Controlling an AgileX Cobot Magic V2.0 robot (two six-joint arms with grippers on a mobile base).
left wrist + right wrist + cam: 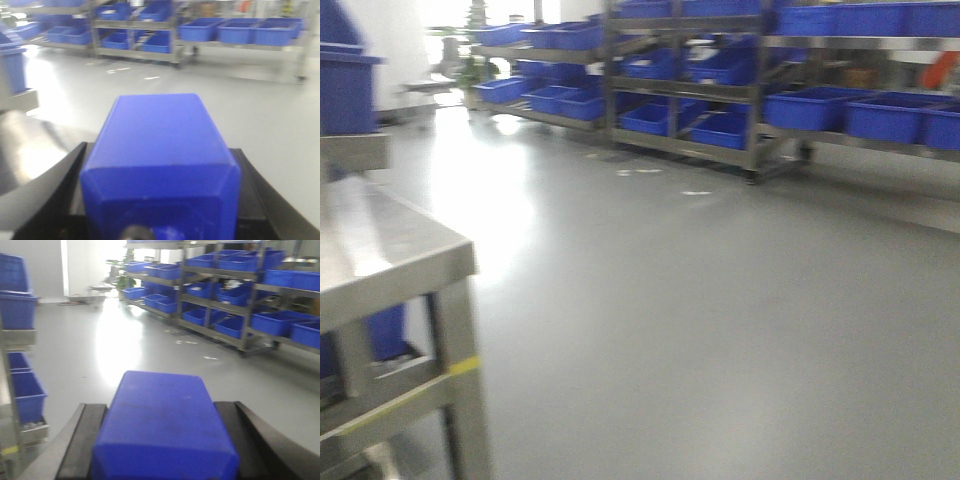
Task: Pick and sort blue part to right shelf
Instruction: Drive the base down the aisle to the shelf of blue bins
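Carry step. My left gripper (pixel 159 150) is clamped on a blue part (pixel 160 135), cap end toward the wrist, fingers snug on both sides. My right gripper (pixel 162 407) is likewise closed on a second blue part (pixel 165 435). I take the far rack as the right shelf (pixel 840 142). Its blue bins (pixel 885 115) sit well apart from me across the floor (pixel 700 330), with the steel table (pixel 390 260) close on my left. Next I need to close the gap, square up to a bin, reach over its rim, then release.

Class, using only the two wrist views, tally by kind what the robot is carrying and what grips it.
blue part: 2
tool: 2, the left tool and the right tool
Total: 4
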